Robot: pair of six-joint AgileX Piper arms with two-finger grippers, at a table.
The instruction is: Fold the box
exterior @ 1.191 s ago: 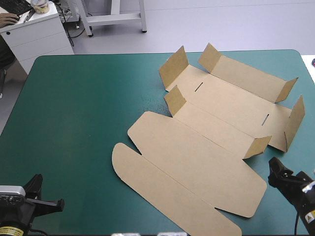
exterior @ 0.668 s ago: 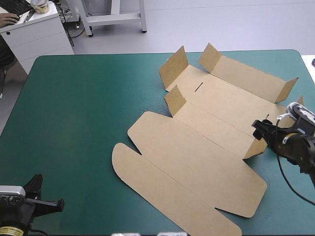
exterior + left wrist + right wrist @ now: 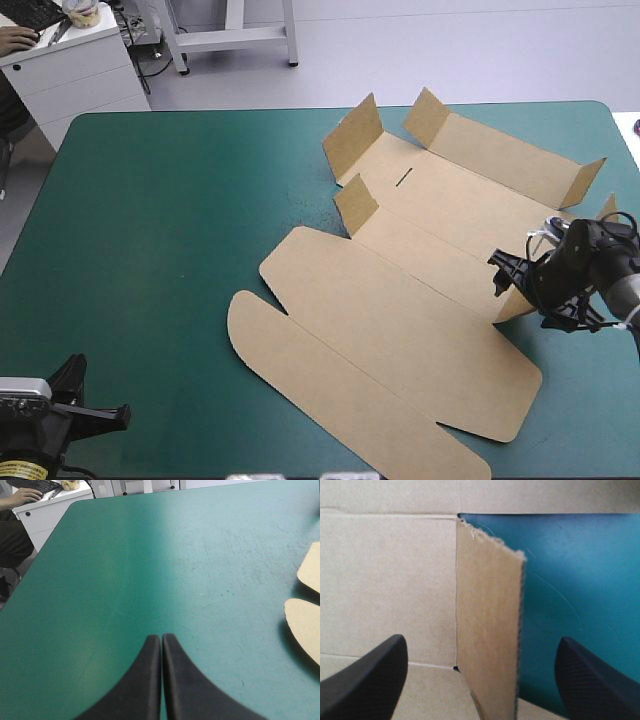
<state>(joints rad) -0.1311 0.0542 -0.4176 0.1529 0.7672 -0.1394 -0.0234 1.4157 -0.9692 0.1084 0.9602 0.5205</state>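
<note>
flat-cut brown board box [image 3: 400, 310]: centre-right of high view, end flaps upright | right black-finned gripper [image 3: 480, 645]: spread wide astride one flap [image 3: 490, 625] | left black-finned gripper [image 3: 161, 639]: pinched together, lower-left corner, over teal-green cover [image 3: 150, 555]

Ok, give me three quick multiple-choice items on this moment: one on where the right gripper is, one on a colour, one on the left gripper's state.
1. At the box, the right gripper is: A over the rounded lid flap, B astride a raised side flap, C at the far wall.
2. The table cover is: A grey, B red, C teal-green.
3. The left gripper is: A shut, B open, C shut on the box.
Key: 1 B, the flap stands between its open fingers; 2 C, teal-green shows all round the brown board; 3 A, its fingers meet over bare cover.
</note>
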